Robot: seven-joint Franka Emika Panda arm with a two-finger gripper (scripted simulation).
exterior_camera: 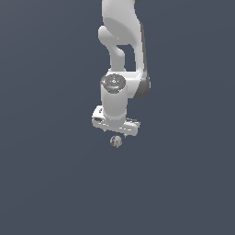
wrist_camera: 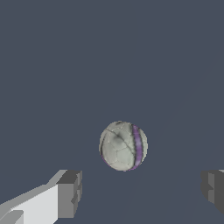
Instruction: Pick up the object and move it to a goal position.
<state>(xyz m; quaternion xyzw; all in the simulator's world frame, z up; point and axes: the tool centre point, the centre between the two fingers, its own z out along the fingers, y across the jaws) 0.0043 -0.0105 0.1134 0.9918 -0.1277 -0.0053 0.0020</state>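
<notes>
Pincer (exterior_camera: 115,131) fingers (wrist_camera: 70,192) are spread wide apart directly above the ball (wrist_camera: 123,145), seemingly so it can be straddled and grasped.

You have the arm (exterior_camera: 120,55) coming down from the top centre of the exterior view, with the gripper (exterior_camera: 115,129) at its lower end near the middle of the frame. The ball (exterior_camera: 116,141) sits just below the gripper there, close under it. In the wrist view the ball (wrist_camera: 123,145) lies a little below centre, between the two fingers (wrist_camera: 69,194), which stand well apart at the lower corners of the frame, neither touching it. The floor (exterior_camera: 46,183) spreads around everything.
</notes>
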